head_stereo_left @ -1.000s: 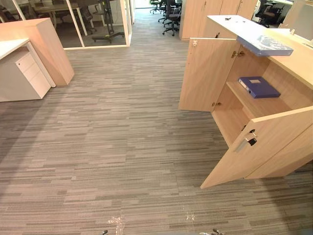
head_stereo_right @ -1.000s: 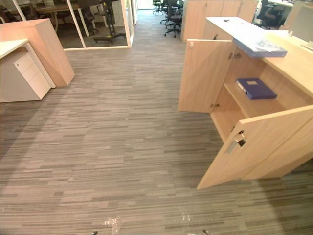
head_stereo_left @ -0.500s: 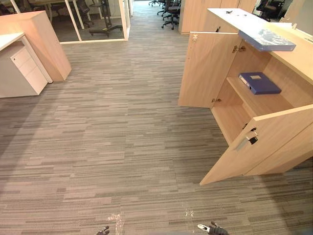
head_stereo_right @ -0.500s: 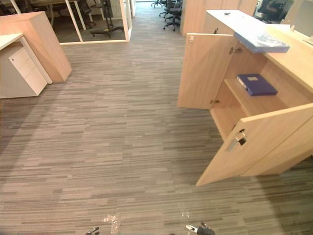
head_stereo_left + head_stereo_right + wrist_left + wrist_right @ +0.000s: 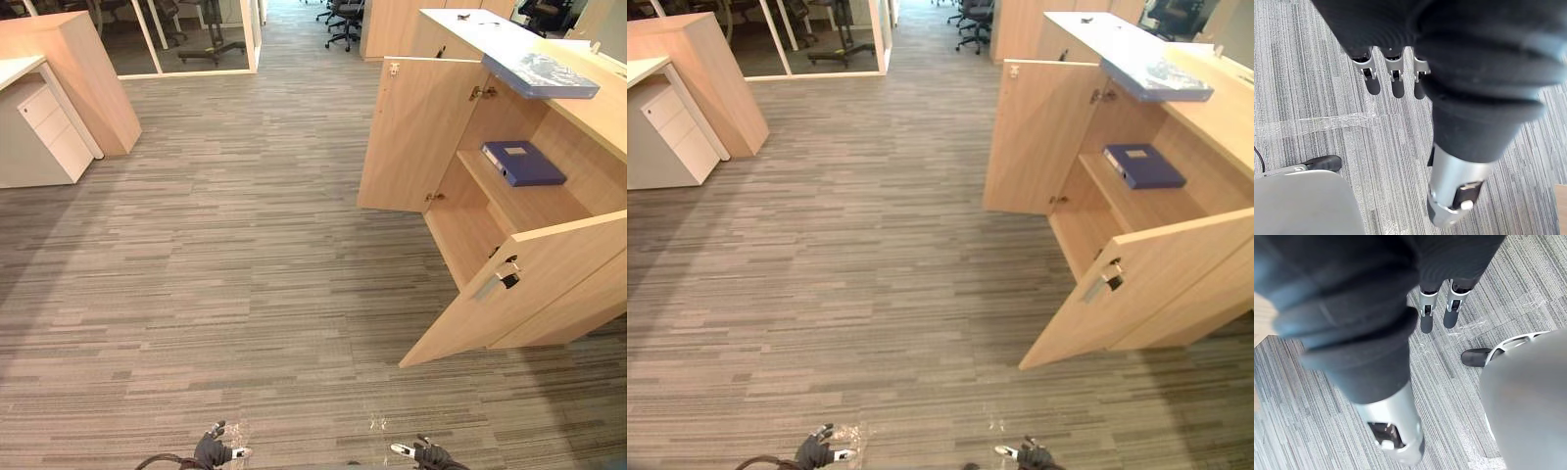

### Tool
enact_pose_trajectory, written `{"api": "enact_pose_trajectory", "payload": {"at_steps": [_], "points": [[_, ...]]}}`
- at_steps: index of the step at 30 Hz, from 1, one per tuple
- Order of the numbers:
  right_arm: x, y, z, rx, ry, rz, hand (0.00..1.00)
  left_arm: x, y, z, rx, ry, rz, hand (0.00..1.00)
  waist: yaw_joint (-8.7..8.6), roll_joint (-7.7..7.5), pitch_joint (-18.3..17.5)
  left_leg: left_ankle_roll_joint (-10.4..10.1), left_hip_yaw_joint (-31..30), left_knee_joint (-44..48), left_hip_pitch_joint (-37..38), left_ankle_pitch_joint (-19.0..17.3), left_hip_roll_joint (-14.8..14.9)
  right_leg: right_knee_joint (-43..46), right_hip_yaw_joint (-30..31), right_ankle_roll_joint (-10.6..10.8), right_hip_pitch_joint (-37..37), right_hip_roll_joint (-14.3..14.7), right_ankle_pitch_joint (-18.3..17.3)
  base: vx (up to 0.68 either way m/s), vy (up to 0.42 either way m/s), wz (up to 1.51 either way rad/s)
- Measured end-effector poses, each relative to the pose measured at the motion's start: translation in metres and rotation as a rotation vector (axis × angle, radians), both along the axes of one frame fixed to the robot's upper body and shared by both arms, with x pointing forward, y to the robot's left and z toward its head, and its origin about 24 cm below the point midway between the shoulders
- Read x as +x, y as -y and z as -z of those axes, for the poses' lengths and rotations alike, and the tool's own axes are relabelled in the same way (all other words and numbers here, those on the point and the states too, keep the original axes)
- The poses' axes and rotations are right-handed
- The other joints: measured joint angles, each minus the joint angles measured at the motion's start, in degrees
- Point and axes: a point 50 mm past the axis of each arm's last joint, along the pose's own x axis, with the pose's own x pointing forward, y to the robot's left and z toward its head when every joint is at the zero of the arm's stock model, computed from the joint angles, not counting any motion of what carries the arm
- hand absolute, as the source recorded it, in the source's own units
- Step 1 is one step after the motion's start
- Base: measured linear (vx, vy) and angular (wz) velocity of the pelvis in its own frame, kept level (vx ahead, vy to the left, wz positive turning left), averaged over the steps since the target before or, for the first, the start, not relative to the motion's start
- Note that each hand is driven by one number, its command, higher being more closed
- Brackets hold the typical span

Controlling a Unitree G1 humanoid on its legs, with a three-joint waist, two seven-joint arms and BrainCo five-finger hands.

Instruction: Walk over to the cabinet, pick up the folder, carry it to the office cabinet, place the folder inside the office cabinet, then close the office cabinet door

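Observation:
A dark blue folder (image 5: 522, 162) lies flat on the shelf inside the wooden office cabinet (image 5: 598, 117) at the right. Both cabinet doors stand open: the far door (image 5: 416, 132) and the near door (image 5: 519, 294), which juts out over the carpet. A pale blue folder (image 5: 541, 74) rests on the cabinet top, overhanging its edge. My left hand (image 5: 211, 450) and right hand (image 5: 426, 453) hang low at the bottom edge, far from the cabinet. In the wrist views the left hand (image 5: 1396, 81) and the right hand (image 5: 1437, 313) have straight fingers and hold nothing.
A white drawer unit (image 5: 44, 132) and a wooden counter (image 5: 83, 78) stand at the far left. Glass partitions and office chairs (image 5: 343, 20) are at the back. Grey striped carpet (image 5: 245, 245) lies between me and the cabinet, with clear tape marks (image 5: 235, 431) near my hands.
The whole picture has shifted as the camera tipped downward. Both hands have come further into sight at the bottom edge. The folders and doors have not moved.

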Motion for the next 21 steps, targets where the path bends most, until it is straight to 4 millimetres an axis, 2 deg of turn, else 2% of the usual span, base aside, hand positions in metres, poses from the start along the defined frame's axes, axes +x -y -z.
{"api": "enact_pose_trajectory", "payload": {"at_steps": [8,10,11,12,13,14,15,18,19,21], "points": [[0.002,-0.001,0.0,0.001,0.003,-0.022,0.0,0.009,0.002,-0.001,-0.004,0.008,0.002,0.0,-0.06,-0.44,0.29,-0.97,4.2,1.1,-0.03,-0.8,0.89,0.27,-0.18,-0.64,0.36,0.41,-1.25,0.01,-0.004,-0.02],[0.003,-0.003,0.0,0.009,0.007,-0.026,0.0,0.013,0.001,-0.002,-0.003,0.018,-0.012,0.0,-0.06,-0.87,0.85,-1.43,5.12,3.67,-0.77,-2.15,1.62,0.96,-0.26,-1.36,0.41,0.71,-2.49,0.04,-0.035,-0.04],[0.006,-0.005,-0.001,0.016,0.013,-0.034,0.0,0.019,0.0,-0.004,0.006,0.032,0.0,0.0,-0.25,-1.1,1.57,-2.03,6.34,10.59,-3.52,-4.65,2.6,2.47,-0.88,-1.8,0.33,0.56,-3.74,0.02,-0.046,0.09],[0.008,-0.007,0.0,0.019,0.013,-0.047,0.0,0.027,0.0,-0.006,0.013,0.048,0.013,0.0,-0.36,-1.99,2.32,-3.55,9.18,18.96,-7.1,-6.03,3.96,3.85,-1.62,-2.03,0.47,0.16,-4.73,0.01,-0.049,0.15],[0.009,-0.008,0.0,0.019,0.012,-0.057,0.0,0.031,0.001,-0.007,0.016,0.055,0.023,0.0,-0.45,-2.37,2.59,-3.81,10.72,23.48,-9.02,-6.2,4.83,4.39,-1.77,-1.69,0.62,-0.05,-4.93,0.03,-0.056,0.14],[0.01,-0.005,-0.001,0.008,0.011,-0.078,0.0,0.038,0.005,-0.009,0.002,0.073,0.023,0.0,-0.66,-2.62,3.34,-4.12,14.03,34.58,-14.05,-6.79,7.62,5.44,-1.47,-1.89,1.53,-0.18,-5.09,0.09,-0.063,0.06],[0.011,-0.003,-0.002,0.0,0.011,-0.085,0.0,0.038,0.01,-0.008,-0.02,0.074,0.017,0.0,-0.7,-2.57,3.36,-3.56,14.89,36.68,-15.67,-8.22,8.52,5.48,-1.34,-1.9,2.2,-0.53,-5.11,0.14,-0.056,-0.02],[0.012,0.003,-0.003,-0.014,0.009,-0.082,0.0,0.041,0.015,-0.009,-0.036,0.088,0.013,0.0,-0.96,-2.62,3.71,-3.31,14.74,32.02,-17.56,-10.0,8.59,5.59,0.14,-1.88,2.47,-2.68,-5.06,0.15,0.03,-0.26],[0.012,0.005,-0.003,-0.016,0.007,-0.077,0.0,0.04,0.014,-0.009,-0.031,0.087,0.005,0.0,-1.07,-2.63,3.73,-3.32,13.93,26.16,-17.44,-9.62,7.91,5.78,0.76,-1.47,2.46,-4.12,-5.11,0.15,0.147,-0.32],[0.011,0.003,-0.002,-0.011,0.003,-0.071,0.0,0.038,0.014,-0.008,-0.025,0.085,-0.016,0.0,-1.19,-2.4,3.93,-3.15,12.22,15.57,-16.5,-6.55,7.14,5.9,1.67,0.29,2.65,-6.12,-5.37,0.16,0.208,-0.21]]}}
